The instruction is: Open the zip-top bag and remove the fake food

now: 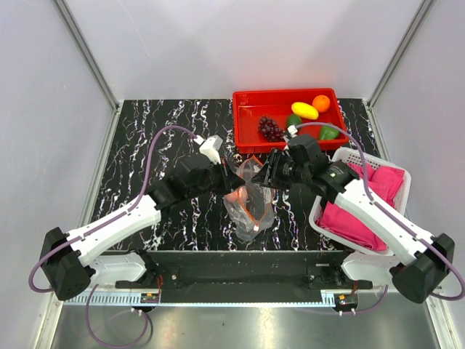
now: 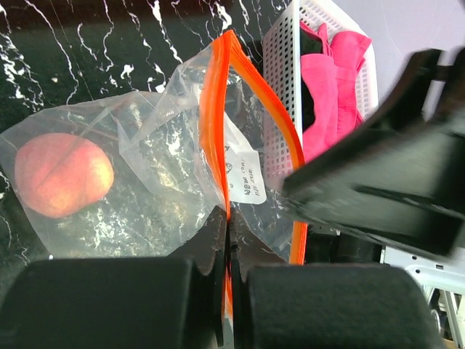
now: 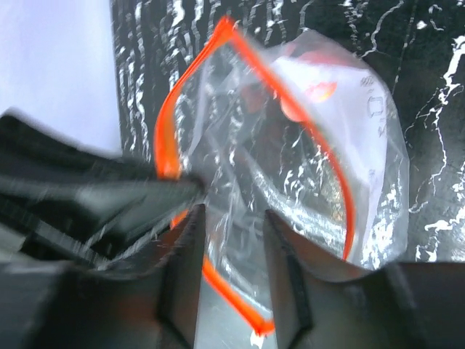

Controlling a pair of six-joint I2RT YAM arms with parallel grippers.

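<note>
— Where is the clear crinkly plastic zip-top bag with the orange-red zip strip?

— It is in the middle of the black, white-veined counter, between the two arms and just in front of the red plastic tray. The mouth of the bag is open, and the strip makes a wide loop.

— How are the left fingers?

— They are clenched on the zip strip, on one side of the mouth.

— And the right fingers?

— They stand apart. The other side of the bag's edge lies in the gap between them, but they do not press it.

— Where is the fake food?

— One round peach-coloured plastic fruit is inside the bag, at its closed end. In the tray lie an orange ball, a yellow oblong fruit, a dark purple grape bunch and a green pepper.

— What is on the right side?

— A white perforated plastic basket holding pink cloths, under the right arm.
</note>
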